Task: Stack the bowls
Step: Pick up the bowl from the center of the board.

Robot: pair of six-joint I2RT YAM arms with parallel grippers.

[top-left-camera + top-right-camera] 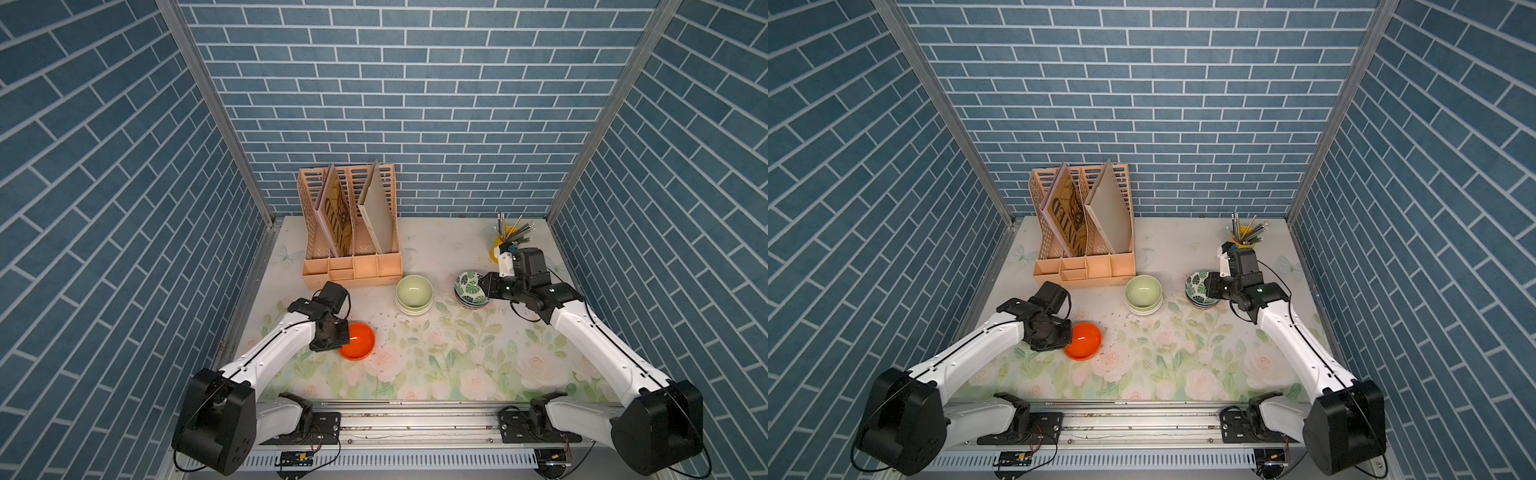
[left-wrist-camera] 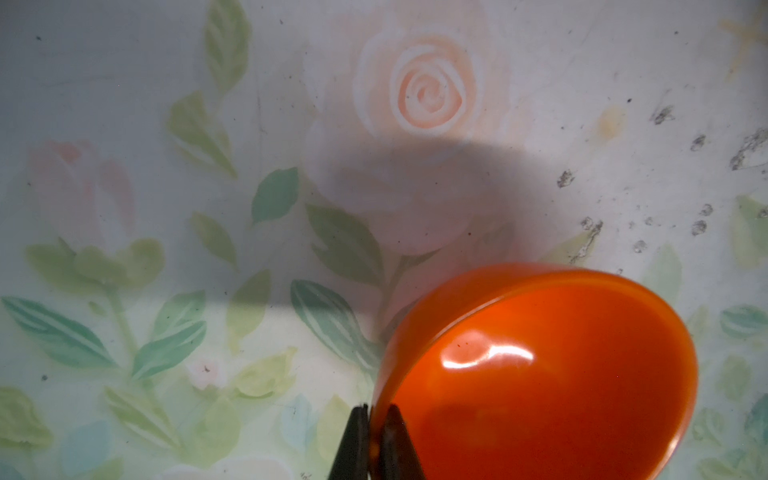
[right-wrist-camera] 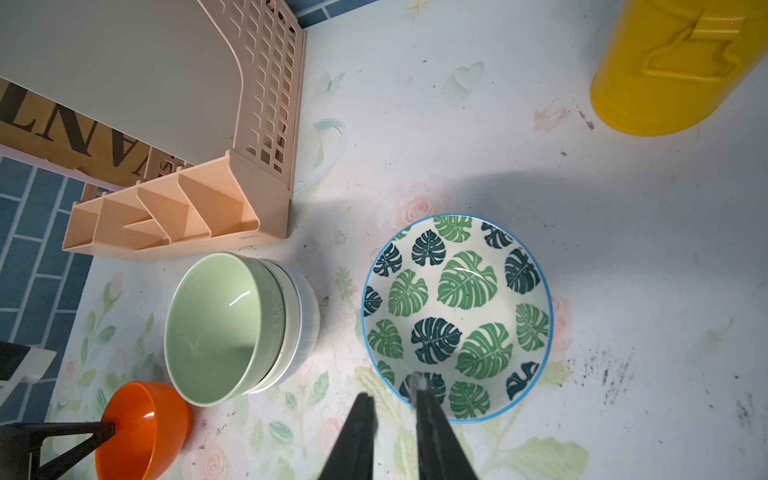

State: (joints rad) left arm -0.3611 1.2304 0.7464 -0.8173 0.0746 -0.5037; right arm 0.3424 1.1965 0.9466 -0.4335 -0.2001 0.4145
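My left gripper (image 2: 376,415) is shut on the rim of the plain orange bowl (image 2: 540,374), one finger inside and one outside. That bowl (image 1: 359,340) sits tilted at the front left in both top views. A pale green bowl (image 1: 414,291) tops a short stack of a cream and a white bowl (image 3: 305,316) at mid table. To its right, the green-leaf bowl (image 3: 457,307) lies on top of other patterned bowls (image 1: 471,306). My right gripper (image 3: 392,395) hovers part open above and beside that bowl.
A peach desk organizer (image 1: 349,232) with boards in it stands at the back left, just behind the green stack. A yellow pencil cup (image 1: 498,245) stands at the back right, behind my right wrist. Blue brick walls enclose three sides of the floral table (image 1: 457,365).
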